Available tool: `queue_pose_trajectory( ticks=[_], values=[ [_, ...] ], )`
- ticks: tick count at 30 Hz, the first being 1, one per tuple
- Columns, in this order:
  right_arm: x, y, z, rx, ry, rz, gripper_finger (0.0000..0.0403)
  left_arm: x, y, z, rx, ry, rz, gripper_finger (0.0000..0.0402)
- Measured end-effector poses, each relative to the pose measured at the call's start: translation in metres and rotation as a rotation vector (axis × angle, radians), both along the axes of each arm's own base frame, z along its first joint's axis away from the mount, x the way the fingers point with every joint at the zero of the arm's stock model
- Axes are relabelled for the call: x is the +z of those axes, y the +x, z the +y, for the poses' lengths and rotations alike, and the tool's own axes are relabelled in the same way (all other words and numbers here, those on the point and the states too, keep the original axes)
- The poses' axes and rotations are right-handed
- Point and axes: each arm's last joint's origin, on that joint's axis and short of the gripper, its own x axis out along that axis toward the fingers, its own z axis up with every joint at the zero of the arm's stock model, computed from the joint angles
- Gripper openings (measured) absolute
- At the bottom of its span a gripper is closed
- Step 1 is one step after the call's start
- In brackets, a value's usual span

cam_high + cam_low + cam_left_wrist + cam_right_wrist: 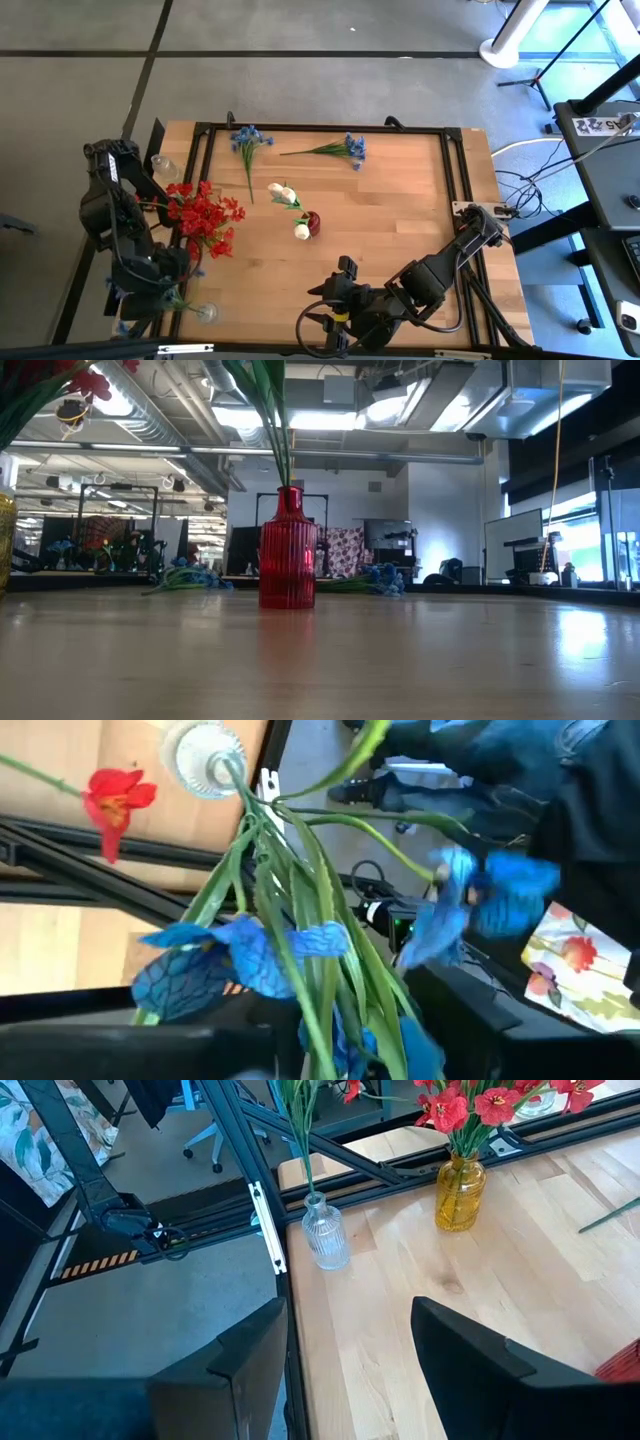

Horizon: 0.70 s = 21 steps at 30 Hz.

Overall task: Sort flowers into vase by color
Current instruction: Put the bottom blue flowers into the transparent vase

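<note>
Right, the left tool [165, 292] hangs at about seven o'clock of the worktop [400, 220], directly over the clear glass vase [325, 1232] at the near-left corner. Blue flowers [240, 955] fill its wrist view, green stems running down into the vase mouth [205, 758]; whether the fingers grip them or stand clear, I cannot tell. Next to it, at nine o'clock, the red flowers [203, 215] stand bunched in the amber vase [460, 1195]. Dead centre sits the red vase [288, 550] with the white flowers [290, 205] leaning out towards eleven. Two more blue sprigs lie flat at the far edge: one [248, 145] at eleven o'clock, the other [340, 150] at twelve. The right tool [322, 335] waits at six o'clock on the near edge, fingers [480, 1355] spread wide, holding nothing.
</note>
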Motion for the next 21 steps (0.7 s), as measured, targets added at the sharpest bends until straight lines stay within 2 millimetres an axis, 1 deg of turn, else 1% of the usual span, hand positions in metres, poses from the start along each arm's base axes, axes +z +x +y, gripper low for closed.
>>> queue_pose_trajectory(
  ticks=[5, 13, 18, 21],
  values=[
    [0.0, 0.0, 0.0, 0.0, -0.001, 0.0, 0.0214, 0.0023, 0.0014, -0.003, 0.011, -0.044, 0.007, 0.0168],
    [-0.0001, 0.0, 0.0001, 0.003, 0.001, 0.002, 0.0214, 0.007, 0.0042, -0.008, 0.021, -0.119, 0.0, 0.017],
    [-0.0003, -0.0002, 0.0, 0.004, -0.003, 0.004, 0.0214, 0.0053, 0.0056, -0.006, 0.068, -0.067, -0.05, 0.017],
    [-0.0004, -0.0002, 0.0, 0.005, -0.005, 0.004, 0.0214, 0.0051, 0.007, -0.0074, 0.053, -0.064, -0.081, 0.017]
  ],
)
